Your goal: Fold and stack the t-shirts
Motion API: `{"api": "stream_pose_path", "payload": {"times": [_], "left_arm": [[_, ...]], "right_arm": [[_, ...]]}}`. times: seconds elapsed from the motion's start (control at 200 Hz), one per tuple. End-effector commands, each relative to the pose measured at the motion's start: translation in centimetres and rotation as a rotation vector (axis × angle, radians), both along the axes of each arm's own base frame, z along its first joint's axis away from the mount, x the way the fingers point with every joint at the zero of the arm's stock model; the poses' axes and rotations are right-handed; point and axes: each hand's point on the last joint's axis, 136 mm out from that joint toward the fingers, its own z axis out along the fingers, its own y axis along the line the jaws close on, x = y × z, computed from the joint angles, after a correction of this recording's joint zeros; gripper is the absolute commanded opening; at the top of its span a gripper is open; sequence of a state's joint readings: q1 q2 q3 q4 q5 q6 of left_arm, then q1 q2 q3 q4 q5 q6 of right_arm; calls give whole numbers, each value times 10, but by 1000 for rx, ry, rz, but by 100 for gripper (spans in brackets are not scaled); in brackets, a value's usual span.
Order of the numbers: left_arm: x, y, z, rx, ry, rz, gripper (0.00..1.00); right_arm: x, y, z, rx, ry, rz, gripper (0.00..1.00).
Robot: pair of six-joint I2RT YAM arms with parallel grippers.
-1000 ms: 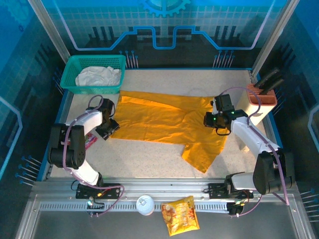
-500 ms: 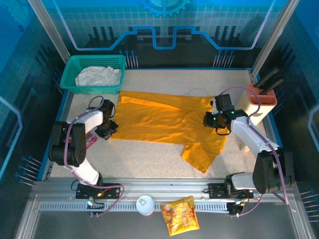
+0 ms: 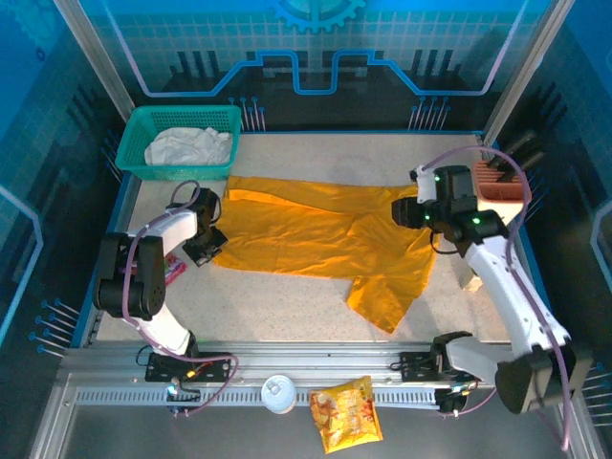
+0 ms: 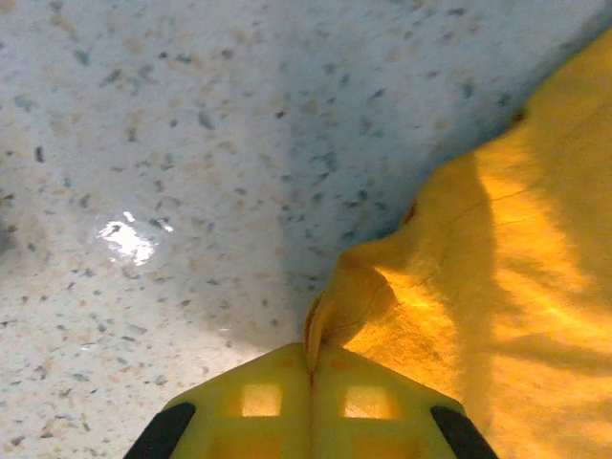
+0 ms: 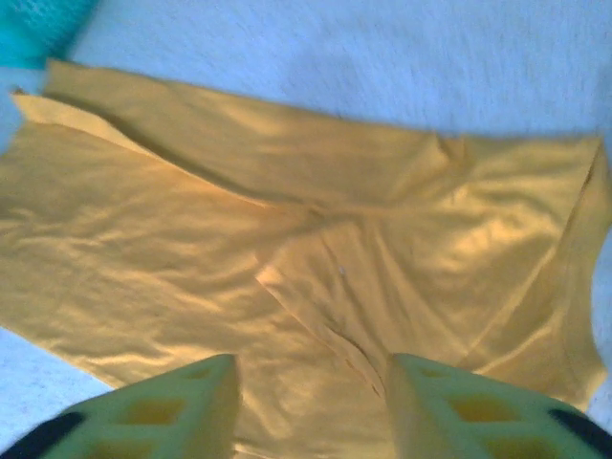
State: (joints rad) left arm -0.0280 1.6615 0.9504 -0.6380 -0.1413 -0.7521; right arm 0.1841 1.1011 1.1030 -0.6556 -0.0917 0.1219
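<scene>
The mustard t-shirt lies spread across the table, with one flap hanging toward the front. My left gripper sits at the shirt's lower left corner. In the left wrist view the left gripper is shut on a pinched fold of the mustard t-shirt. My right gripper hovers over the shirt's right part. In the right wrist view the right gripper is open above the mustard t-shirt, with nothing between its fingers. The off-white t-shirt lies crumpled in the teal basket.
A snack packet and a small white round lid rest on the front rail. An orange holder stands at the right edge. A pink item lies beside the left arm. The basket's corner shows at the upper left.
My left gripper has shut on the shirt's lower left corner. My right gripper has opened, let go of the shirt and lifted up.
</scene>
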Motion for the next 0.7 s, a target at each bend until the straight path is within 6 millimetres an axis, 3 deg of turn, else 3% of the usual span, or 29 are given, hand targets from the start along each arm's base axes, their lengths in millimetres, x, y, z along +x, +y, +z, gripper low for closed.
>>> {"api": "stream_pose_path", "payload": {"times": [0.0, 0.145, 0.28, 0.39, 0.5, 0.691], "left_arm": [[14, -4, 17, -24, -62, -49, 0], [16, -6, 29, -25, -96, -88, 0], [18, -11, 36, -49, -131, -112, 0], [19, -16, 39, -77, -158, -125, 0], [18, -17, 40, -83, -169, -134, 0], [17, -18, 43, -82, -186, -145, 0]], "right_arm": [[-38, 21, 2, -160, -11, 310, 55], [-90, 24, -35, -556, 23, 681, 57], [-135, 11, -77, -815, 141, 988, 56], [-176, 15, -102, -841, 210, 1225, 56], [-194, 19, -122, -854, 214, 1309, 56], [-221, 24, -177, -900, 268, 1407, 57]]}}
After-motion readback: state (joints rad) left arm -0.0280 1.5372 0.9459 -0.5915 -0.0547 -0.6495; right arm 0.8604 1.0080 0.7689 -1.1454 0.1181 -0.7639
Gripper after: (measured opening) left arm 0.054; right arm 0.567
